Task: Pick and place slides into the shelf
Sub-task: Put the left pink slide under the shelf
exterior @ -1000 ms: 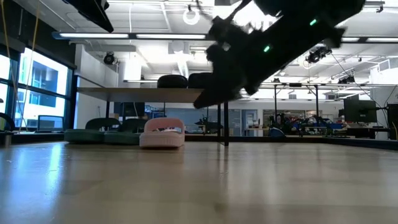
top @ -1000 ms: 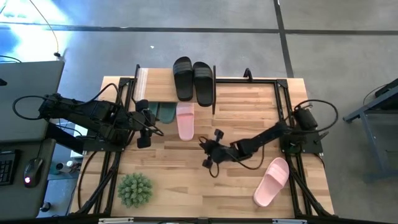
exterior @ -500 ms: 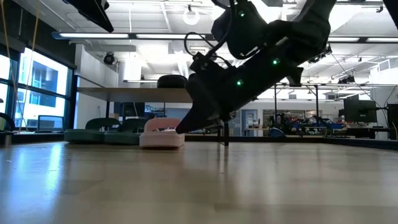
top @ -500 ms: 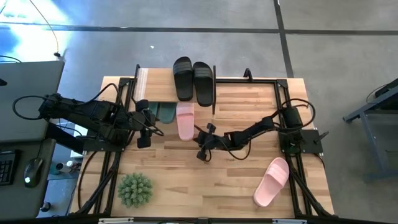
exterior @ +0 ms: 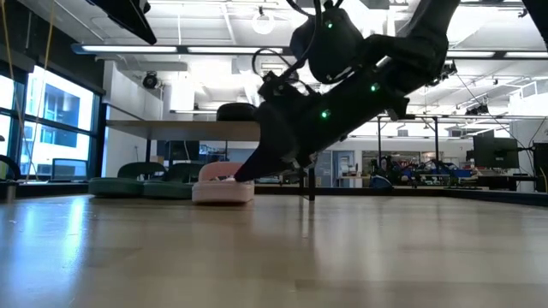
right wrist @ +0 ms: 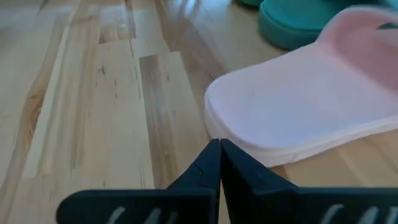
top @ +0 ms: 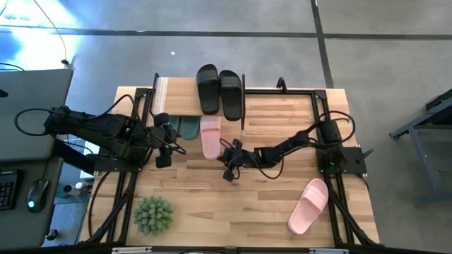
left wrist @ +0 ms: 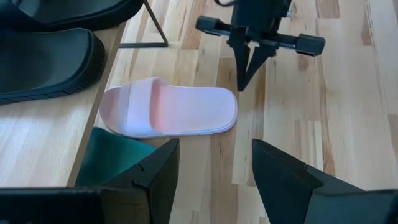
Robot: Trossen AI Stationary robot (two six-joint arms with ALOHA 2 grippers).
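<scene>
The shelf [top: 178, 95] stands at the table's far edge, with a black pair of slides [top: 219, 90] on its top board. A dark green pair [top: 185, 128] lies under the board. One pink slide [top: 210, 137] lies flat on the table, toe end under the board. Its heel end [left wrist: 231, 107] points toward the near edge. My right gripper [top: 226, 154] is shut, slanting down, its tips right at that heel end. The second pink slide [top: 308, 205] lies at the near right. My left gripper [left wrist: 214, 180] hovers open to the left of the shelf's near side. My right gripper has its shut fingertips [right wrist: 218, 148] right at the right corner of the pink slide's heel end [right wrist: 214, 127], coming slanting down from the table's right. Whether the tips touch the slide's edge cannot be told. The slide lies flat on the table.
A spiky green plant ball [top: 153, 214] sits at the near left. Black frame rails [top: 321, 127] run along both side edges of the table. Bare tabletop [top: 233, 204] lies between the plant ball and the second pink slide.
My right gripper, still shut, has swung toward the table's left and far edge and sunk, coming from mid-table to the heel end of the pink slide by the shelf. Most of that move came in the first half second.
</scene>
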